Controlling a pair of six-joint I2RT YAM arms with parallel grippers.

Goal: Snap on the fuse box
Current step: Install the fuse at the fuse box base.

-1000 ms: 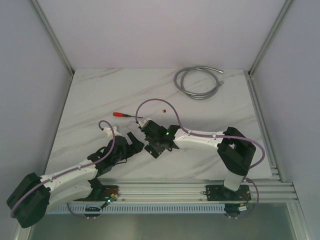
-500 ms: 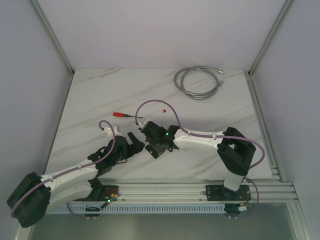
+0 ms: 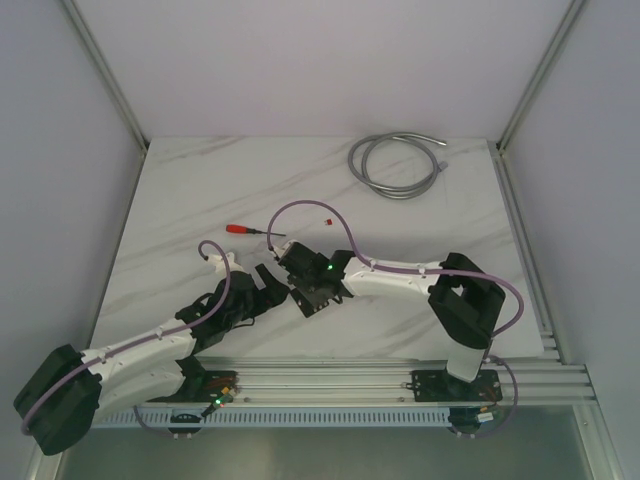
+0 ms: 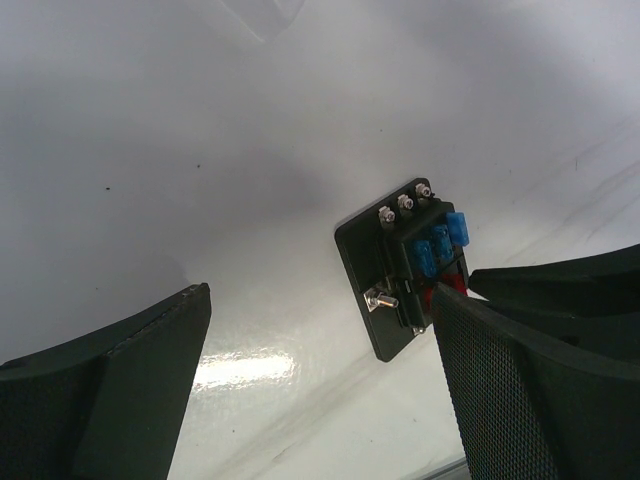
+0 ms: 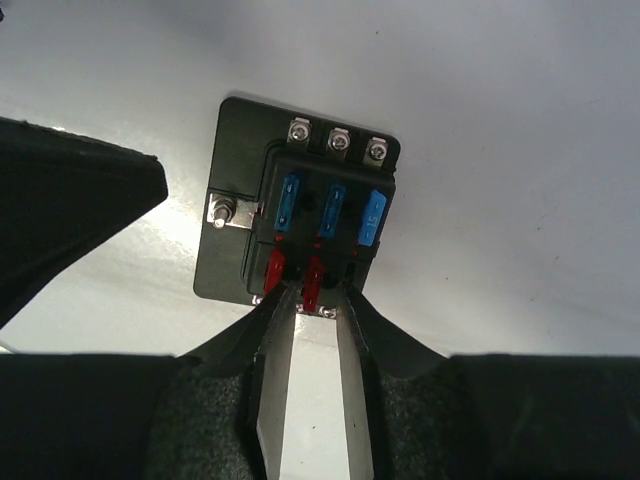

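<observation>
The fuse box (image 5: pixel 305 215) lay flat on the table (image 5: pixel 520 110) at the tips of the right gripper (image 5: pixel 315 296), whose fingers stood nearly closed astride a red fuse (image 5: pixel 312 283); an actual pinch could not be told. The left gripper (image 4: pixel 320 300) was spread wide, the box just inside its right finger. The box was probably light, rigid and apt to slide, so best held across the base-plate edges.

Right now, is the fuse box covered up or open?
Open: the fuse box shows its blue fuses and red fuses bare, no lid seen over them.
</observation>
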